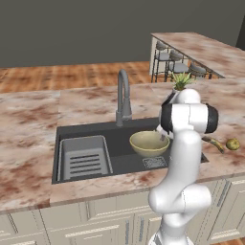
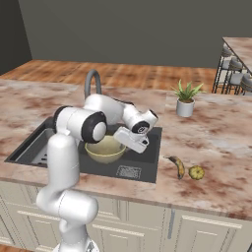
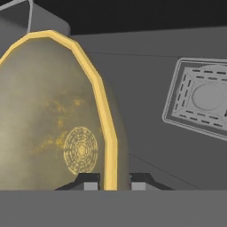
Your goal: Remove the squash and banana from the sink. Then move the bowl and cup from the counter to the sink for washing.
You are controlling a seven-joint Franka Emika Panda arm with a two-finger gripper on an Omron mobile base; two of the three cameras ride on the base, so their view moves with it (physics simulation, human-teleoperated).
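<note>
The olive-yellow bowl (image 1: 148, 142) (image 2: 104, 149) is inside the dark sink (image 1: 95, 128) (image 2: 149, 156), right of the middle. My gripper (image 3: 114, 182) is shut on the bowl's pale rim (image 3: 108, 146), one fingertip inside and one outside. In the right base view the hand (image 2: 132, 138) reaches down at the bowl's right edge. The banana (image 1: 214, 143) (image 2: 178, 166) and the squash (image 1: 233, 144) (image 2: 196, 172) lie side by side on the counter, right of the sink. The cup is out of view.
A grey ribbed tray insert (image 1: 85, 158) takes up the sink's left half. The gooseneck faucet (image 1: 123, 98) (image 2: 92, 81) stands behind the basin. The square drain (image 3: 206, 97) (image 1: 154, 162) is just in front of the bowl. A potted plant (image 2: 185, 107) stands at the back right.
</note>
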